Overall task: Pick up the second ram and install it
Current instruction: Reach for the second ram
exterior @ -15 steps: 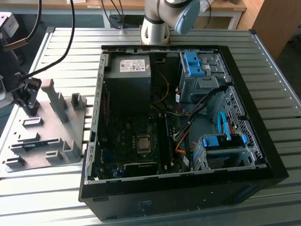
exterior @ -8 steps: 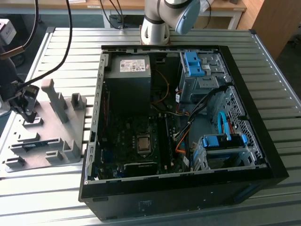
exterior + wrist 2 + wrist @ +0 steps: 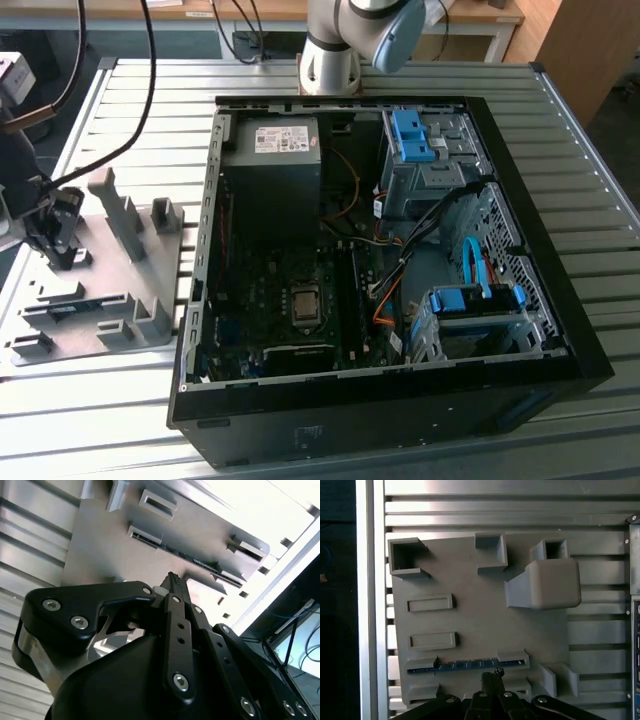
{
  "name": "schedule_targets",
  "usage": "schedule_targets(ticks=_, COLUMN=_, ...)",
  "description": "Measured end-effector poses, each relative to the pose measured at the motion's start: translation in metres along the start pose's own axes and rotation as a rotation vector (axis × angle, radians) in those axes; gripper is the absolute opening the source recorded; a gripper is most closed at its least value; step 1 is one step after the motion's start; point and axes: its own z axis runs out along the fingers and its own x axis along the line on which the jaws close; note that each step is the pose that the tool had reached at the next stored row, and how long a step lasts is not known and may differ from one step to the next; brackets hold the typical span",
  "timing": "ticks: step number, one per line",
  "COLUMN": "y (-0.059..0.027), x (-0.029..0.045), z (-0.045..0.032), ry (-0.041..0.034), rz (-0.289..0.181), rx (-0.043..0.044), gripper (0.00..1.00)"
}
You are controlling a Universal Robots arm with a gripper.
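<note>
- While my gripper [image 3: 492, 676] hung low over the grey fixture [image 3: 485, 615], my fingers [image 3: 489, 681] were pressed together, pinching nothing
- The second ram [image 3: 465, 665] stood on edge in a fixture slot, just beside my fingers
- The open computer case [image 3: 400, 250] lay near, at the exterior view's right

Ribbed aluminium-profile tabletop [image 3: 560, 160]. Light wooden desk on white legs [image 3: 480, 15] behind it, brown wooden panel [image 3: 578, 50] and dark floor [image 3: 620, 150] beside.
</note>
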Motion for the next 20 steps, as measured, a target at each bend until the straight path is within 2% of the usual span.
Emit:
schedule_targets(ticks=8, y=-0.0043, x=0.0042, z=0.0129, ry=0.0024, rz=-0.056, rx=-0.0039, gripper=0.1)
schedule_targets(ticks=20, y=-0.0053, x=0.0111, z=0.0347, ry=0.0025, rz=-0.057, rx=-0.0041, gripper=0.1)
